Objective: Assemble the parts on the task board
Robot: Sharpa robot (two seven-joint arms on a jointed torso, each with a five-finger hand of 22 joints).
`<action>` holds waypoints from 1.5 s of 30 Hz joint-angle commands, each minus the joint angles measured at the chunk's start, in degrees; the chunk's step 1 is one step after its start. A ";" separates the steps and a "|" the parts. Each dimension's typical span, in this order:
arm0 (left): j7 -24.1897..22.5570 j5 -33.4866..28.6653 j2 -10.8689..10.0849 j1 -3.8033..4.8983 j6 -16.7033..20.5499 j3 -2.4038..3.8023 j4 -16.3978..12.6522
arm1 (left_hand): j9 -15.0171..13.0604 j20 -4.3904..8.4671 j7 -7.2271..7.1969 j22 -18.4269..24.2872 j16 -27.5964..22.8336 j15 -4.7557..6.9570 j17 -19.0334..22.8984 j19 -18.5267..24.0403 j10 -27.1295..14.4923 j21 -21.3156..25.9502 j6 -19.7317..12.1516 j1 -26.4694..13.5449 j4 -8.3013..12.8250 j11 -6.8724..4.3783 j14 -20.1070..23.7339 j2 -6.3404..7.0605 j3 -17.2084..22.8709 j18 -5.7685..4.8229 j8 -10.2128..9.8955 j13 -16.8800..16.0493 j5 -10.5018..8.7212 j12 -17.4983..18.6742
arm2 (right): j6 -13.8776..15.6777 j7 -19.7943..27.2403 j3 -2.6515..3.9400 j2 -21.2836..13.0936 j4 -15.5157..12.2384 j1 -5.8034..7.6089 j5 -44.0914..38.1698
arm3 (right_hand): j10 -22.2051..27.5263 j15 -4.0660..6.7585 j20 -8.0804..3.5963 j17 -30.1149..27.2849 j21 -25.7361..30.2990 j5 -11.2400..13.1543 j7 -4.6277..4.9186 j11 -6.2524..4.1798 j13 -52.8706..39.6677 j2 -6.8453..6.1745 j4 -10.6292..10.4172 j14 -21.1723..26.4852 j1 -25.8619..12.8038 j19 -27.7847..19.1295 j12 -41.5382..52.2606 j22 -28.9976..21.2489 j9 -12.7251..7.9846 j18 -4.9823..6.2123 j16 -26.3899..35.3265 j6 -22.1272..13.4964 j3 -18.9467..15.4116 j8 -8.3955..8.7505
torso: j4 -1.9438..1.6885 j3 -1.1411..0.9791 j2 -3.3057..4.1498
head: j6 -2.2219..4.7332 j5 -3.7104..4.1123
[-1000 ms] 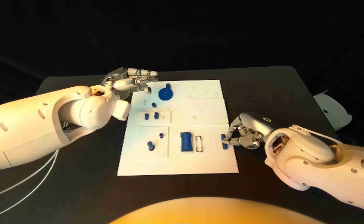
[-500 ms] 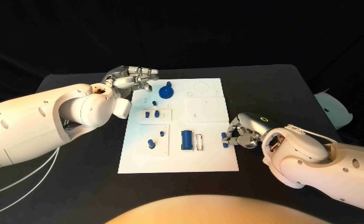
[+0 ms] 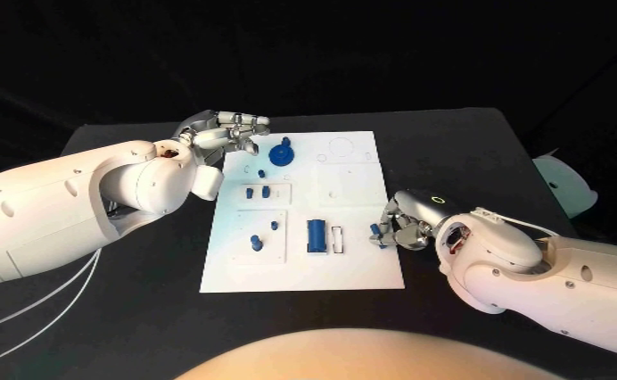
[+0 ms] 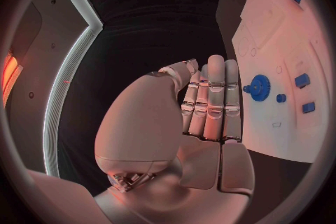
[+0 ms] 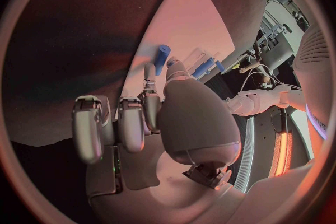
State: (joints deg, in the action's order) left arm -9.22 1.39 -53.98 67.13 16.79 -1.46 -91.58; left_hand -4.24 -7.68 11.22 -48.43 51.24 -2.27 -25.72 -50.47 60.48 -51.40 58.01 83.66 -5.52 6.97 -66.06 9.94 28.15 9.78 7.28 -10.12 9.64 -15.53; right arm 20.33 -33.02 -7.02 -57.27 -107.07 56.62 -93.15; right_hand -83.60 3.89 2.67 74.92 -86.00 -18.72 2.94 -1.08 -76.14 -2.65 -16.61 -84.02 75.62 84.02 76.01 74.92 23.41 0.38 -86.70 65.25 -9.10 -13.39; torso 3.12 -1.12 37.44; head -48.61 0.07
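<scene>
A black table (image 3: 463, 144) in a dark room carries the white rectangular task board (image 3: 349, 268). The right hand (image 3: 402, 224) pinches a small blue cylindrical peg (image 5: 162, 59) at the board's right edge; the right wrist view shows its long axis slanting. The left hand (image 4: 210, 102), fingers straight, together and empty, hovers beside a blue toothed gear (image 4: 260, 87).

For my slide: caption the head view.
Right hand pinches a blue part at the task board edge; left hand waits.

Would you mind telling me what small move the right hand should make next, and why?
Probably lift the small blue peg clear: the right hand pinches it at the task board right edge, beside the blue block, apparently not seated anywhere.
</scene>
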 commanded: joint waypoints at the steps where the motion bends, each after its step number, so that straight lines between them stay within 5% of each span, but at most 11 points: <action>1: -0.04 -0.15 0.06 0.02 -1.36 0.04 -0.23 | -0.06 -0.22 -0.27 0.11 -0.10 -0.11 0.09 0.03 -0.50 0.47 -0.27 -0.47 -0.38 -0.08 0.45 -0.36 -0.11 0.74 0.29 -0.09 0.06 -0.24 | -6.80 -1.10 -0.45 0.41 0.31 -0.84 -4.55 | -0.71 0.58 -0.60 10.74 -1.01 0.51 0.06 -0.01 -4.26 -0.36 0.08 -5.03 -0.20 4.63 0.94 14.20 -0.10 0.29 -0.88 0.61 -0.62 0.05 | 0.01 0.02 0.02 | -0.08 -0.30; 11: 0.12 -0.15 -0.16 0.03 -1.32 0.04 -0.41 | -0.05 -0.24 -0.26 0.15 -0.08 -0.13 0.11 0.03 -0.61 0.55 -0.34 -0.69 -0.56 -0.07 0.44 -0.51 -0.10 0.74 0.33 -0.09 0.09 -0.35 | -9.77 -1.52 -0.47 0.94 0.47 -1.18 -9.62 | -0.74 0.71 -0.72 11.30 -1.36 0.33 -0.13 -0.18 -4.48 -0.39 0.66 -5.15 1.48 4.79 1.12 14.31 0.20 0.22 -1.21 0.70 -0.55 -0.09 | 0.02 0.04 -0.01 | -0.21 -0.54; 15: 0.14 -0.15 -0.18 0.03 -1.38 0.04 -0.48 | -0.05 -0.25 -0.26 0.16 -0.07 -0.13 0.12 0.03 -0.63 0.57 -0.36 -0.71 -0.58 -0.07 0.44 -0.52 -0.10 0.74 0.34 -0.09 0.09 -0.38 | -9.28 -1.53 -0.46 1.21 0.33 -1.24 -10.58 | -0.86 0.96 -0.97 11.63 -1.64 -5.95 -0.39 -0.45 -4.97 -0.12 1.47 -5.21 4.43 4.92 1.63 14.39 0.54 0.16 -1.39 0.69 0.36 -0.29 | -0.03 0.03 -0.02 | -0.16 -0.60; 21: 0.16 -0.15 -0.20 0.03 -1.40 0.04 -0.53 | -0.05 -0.24 -0.30 0.18 -0.06 -0.11 0.13 0.02 -0.68 0.60 -0.38 -0.63 -0.52 -0.10 0.45 -0.57 -0.04 0.75 0.37 -0.09 0.12 -0.45 | -5.66 -1.67 -0.45 1.47 -0.04 -1.29 -10.84 | -1.07 1.48 -1.45 11.91 -2.13 -5.11 -1.01 -1.04 -5.50 2.58 3.11 -5.26 10.30 5.14 2.12 14.53 0.91 0.05 -1.55 0.38 5.55 -0.38 | -0.03 0.00 0.01 | -0.19 -0.62; 34: 0.26 -0.15 -0.29 0.03 -1.39 0.04 -0.59 | -0.05 -0.23 -0.31 0.19 -0.06 -0.09 0.14 0.01 -0.71 0.62 -0.40 -0.57 -0.47 -0.12 0.46 -0.58 0.00 0.76 0.39 -0.09 0.12 -0.49 | 4.24 -1.62 -0.24 1.38 -1.97 -1.19 -4.89 | -1.07 1.48 -1.45 11.89 -2.80 -6.80 -0.89 -0.97 -5.39 -0.04 0.78 -5.25 9.18 5.44 1.60 14.73 2.35 -0.11 -1.51 -0.20 13.06 -1.30 | 0.12 -0.02 -0.01 | -0.13 -0.92; 45: 0.35 -0.15 -0.24 0.03 -1.53 0.04 -0.62 | -0.03 -0.22 -0.29 0.21 -0.05 -0.08 0.16 0.00 -0.82 0.65 -0.49 -0.50 -0.39 -0.11 0.47 -0.56 0.04 0.77 0.40 -0.08 0.12 -0.56 | 9.57 -1.37 0.06 2.60 -2.90 -0.69 7.12 | -1.27 1.35 -1.37 12.07 -3.07 -6.94 -0.85 -0.90 -5.62 -1.31 -0.01 -5.29 5.56 5.56 1.81 14.80 2.85 -0.16 -1.60 -0.17 14.85 -1.61 | 0.02 0.06 -0.01 | -0.23 -0.67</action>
State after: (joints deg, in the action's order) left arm -8.71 1.39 -54.31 67.13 16.31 -1.46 -92.01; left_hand -4.24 -7.67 11.03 -48.30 51.24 -2.27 -25.61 -50.47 60.05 -51.14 57.81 83.36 -5.67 6.98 -66.06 9.65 28.00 9.78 7.50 -10.14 9.64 -15.77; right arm 26.94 -34.09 -6.97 -54.91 -110.12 55.92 -92.59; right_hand -84.10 4.95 1.63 74.92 -88.85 -25.30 2.44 -2.00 -75.00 -5.07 -16.69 -84.03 82.01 84.02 77.88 74.94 25.45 0.38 -88.01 64.88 5.43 -14.56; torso 3.15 -1.09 37.43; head -48.82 -0.64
